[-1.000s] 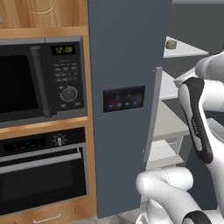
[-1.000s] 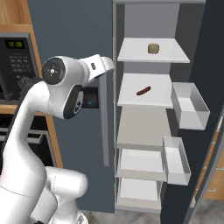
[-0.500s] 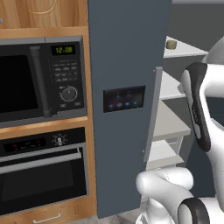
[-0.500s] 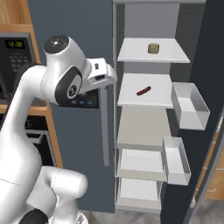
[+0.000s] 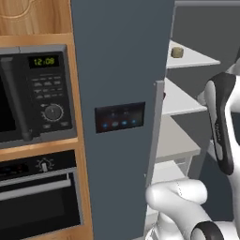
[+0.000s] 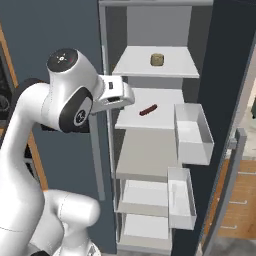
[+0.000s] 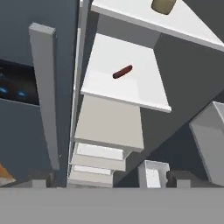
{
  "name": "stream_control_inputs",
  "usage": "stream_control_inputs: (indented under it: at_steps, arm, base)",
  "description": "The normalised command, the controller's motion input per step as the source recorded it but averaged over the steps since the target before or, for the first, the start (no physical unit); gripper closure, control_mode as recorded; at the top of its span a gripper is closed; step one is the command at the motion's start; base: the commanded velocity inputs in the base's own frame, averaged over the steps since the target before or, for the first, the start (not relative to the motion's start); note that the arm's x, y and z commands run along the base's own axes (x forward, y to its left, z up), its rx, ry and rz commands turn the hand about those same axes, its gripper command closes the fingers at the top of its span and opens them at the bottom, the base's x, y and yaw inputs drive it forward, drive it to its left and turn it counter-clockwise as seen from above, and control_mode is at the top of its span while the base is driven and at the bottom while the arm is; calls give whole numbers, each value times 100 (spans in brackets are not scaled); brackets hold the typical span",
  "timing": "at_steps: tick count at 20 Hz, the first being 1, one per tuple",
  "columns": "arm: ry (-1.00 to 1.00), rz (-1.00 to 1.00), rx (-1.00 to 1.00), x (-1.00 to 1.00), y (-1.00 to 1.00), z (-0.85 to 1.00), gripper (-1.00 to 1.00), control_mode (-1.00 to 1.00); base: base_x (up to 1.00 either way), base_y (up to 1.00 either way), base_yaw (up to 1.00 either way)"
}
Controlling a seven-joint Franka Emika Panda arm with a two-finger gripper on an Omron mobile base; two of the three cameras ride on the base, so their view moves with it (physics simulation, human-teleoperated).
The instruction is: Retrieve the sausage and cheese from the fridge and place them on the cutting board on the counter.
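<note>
The fridge (image 6: pixel 210 100) stands with its right door swung open, white shelves bare to view. The cheese (image 6: pixel 157 60) sits on the top shelf (image 6: pixel 135 65), toward the back. One shelf down, the sausage (image 6: pixel 148 110) lies on its side, slanted, near the middle of that shelf (image 6: pixel 132 120) and well apart from the cheese. In the hand view the sausage (image 7: pixel 122 72) shows on the same white shelf, with the cheese (image 7: pixel 163 5) at the top edge above it. Two white door bins (image 6: pixel 192 135) hang on the open door to the right of the shelves. The arm's hand is raised in front of the fridge, level with the sausage shelf and short of it; the jaws are wide apart and hold nothing. The closed left door carries a black blue-lit panel (image 5: pixel 119 117), with a microwave (image 5: pixel 37 93) and oven (image 5: pixel 37 197) to its left.
</note>
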Motion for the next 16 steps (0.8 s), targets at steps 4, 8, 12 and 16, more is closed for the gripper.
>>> stream_control_inputs:
  at_steps: [4,8,12,16]
  arm:
    - [0,0,0,0,0,0,-100,100]
    - [0,0,0,0,0,0,-100,100]
    - [-14,0,11,0,8,40,-100,-100]
    - [-17,-5,19,9,57,55,-100,-100]
  base:
    - [97,-55,3]
    - [78,-25,8]
    - [7,0,0]
    - [0,0,0]
